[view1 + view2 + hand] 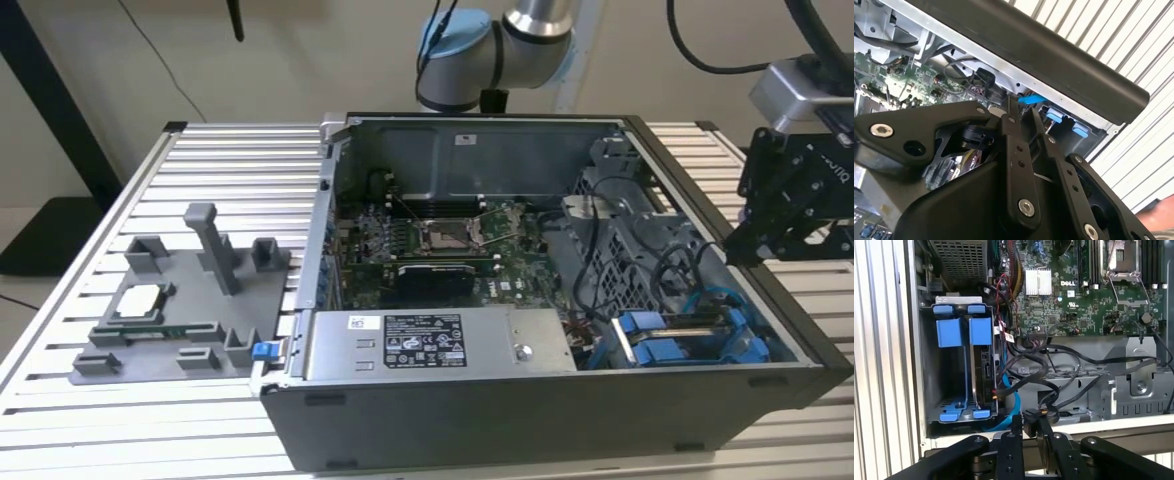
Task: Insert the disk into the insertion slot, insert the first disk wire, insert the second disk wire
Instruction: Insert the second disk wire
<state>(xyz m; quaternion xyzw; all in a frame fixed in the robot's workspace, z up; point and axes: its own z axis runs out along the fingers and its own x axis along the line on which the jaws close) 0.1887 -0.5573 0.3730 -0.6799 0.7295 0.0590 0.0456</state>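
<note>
Above the case (534,425) rim, exterior view's right | gripper (742,250) narrow, seemingly empty | disk (985,367) seated in slot (929,365), blue wire (1015,406) reaching its edge | advice: confirm plugs sit square, stay off loose wires.

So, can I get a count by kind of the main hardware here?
computer case: 1
power-supply box: 1
drive bay: 1
blue drive carriers: 2
grey parts fixture: 1
claw: 1
Total: 7
</note>
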